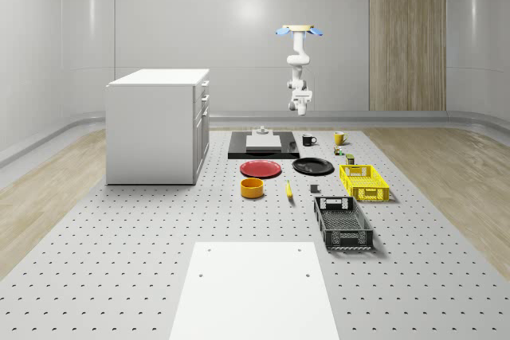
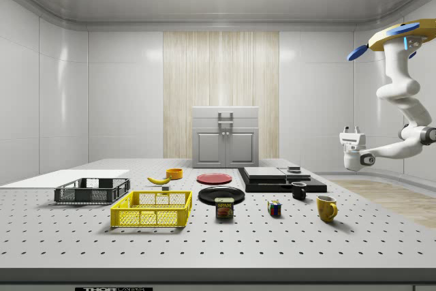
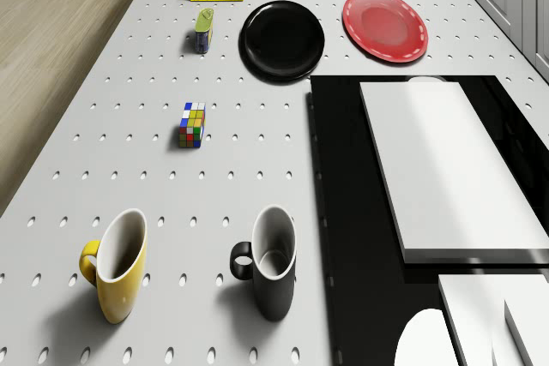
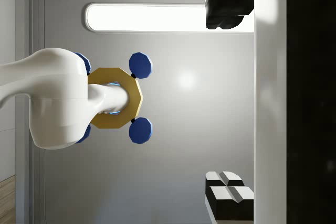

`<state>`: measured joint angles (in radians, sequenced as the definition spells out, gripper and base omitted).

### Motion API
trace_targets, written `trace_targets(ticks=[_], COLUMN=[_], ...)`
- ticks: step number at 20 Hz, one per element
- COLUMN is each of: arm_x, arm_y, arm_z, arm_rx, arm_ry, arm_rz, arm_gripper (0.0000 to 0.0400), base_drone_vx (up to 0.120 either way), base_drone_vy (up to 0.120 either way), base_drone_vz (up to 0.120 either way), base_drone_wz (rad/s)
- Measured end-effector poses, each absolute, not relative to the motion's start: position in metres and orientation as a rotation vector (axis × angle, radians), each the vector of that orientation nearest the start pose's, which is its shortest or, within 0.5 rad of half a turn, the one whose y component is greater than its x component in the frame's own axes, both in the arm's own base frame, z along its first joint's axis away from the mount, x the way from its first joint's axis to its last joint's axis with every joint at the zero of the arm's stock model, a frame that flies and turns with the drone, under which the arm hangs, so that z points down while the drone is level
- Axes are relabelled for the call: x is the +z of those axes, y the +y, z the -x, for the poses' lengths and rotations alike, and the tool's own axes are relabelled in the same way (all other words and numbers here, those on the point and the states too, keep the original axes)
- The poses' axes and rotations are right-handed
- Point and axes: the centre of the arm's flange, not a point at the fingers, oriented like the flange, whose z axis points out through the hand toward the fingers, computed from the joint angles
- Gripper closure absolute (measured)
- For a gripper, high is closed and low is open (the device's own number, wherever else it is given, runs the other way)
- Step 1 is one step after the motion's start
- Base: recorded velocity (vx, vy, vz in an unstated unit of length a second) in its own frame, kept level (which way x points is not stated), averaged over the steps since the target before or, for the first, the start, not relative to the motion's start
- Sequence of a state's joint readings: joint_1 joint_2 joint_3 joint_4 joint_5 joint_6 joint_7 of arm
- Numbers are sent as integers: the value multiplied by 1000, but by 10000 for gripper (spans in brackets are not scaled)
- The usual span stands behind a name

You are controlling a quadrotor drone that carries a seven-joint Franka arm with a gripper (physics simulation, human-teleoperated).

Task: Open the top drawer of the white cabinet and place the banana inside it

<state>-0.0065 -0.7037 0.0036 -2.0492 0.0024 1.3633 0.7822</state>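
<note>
The white cabinet [image 1: 155,125] stands at the whole-scene view's left, and its top drawer [image 2: 225,115] looks closed. The banana [image 1: 288,189] lies on the table between the orange bowl [image 1: 252,188] and the yellow basket [image 1: 363,181]; the side view has the banana [image 2: 159,180] to the left of the cabinet [image 2: 225,137]. The drone [image 1: 299,31] hovers high over the table's far end, above the mugs and the black board. My gripper [image 2: 352,129] hangs in the air on the bent arm, points upward, and is open and empty, far from both banana and cabinet. In the wrist view the gripper [image 4: 231,98] faces the drone [image 4: 113,98].
Below the drone lie a black board [image 3: 343,212] carrying a white block [image 3: 446,169], a black mug [image 3: 270,263], a yellow mug [image 3: 116,267] and a colour cube [image 3: 192,124]. Further on are a black plate [image 3: 283,39], a red plate [image 3: 385,26], a can [image 3: 203,30] and a black basket [image 1: 343,222].
</note>
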Motion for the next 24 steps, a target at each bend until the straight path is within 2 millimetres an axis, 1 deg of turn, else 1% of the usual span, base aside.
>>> trace_targets(ticks=[3,24], arm_x=[690,691], arm_y=[0,1], arm_z=[-304,-303], arm_rx=[-29,-56], arm_ry=[1199,1199], arm_rz=[2895,2894], arm_gripper=[0,0], base_drone_vx=[120,120], base_drone_vy=[-120,-120], base_drone_vz=[27,120], base_drone_wz=[0,0])
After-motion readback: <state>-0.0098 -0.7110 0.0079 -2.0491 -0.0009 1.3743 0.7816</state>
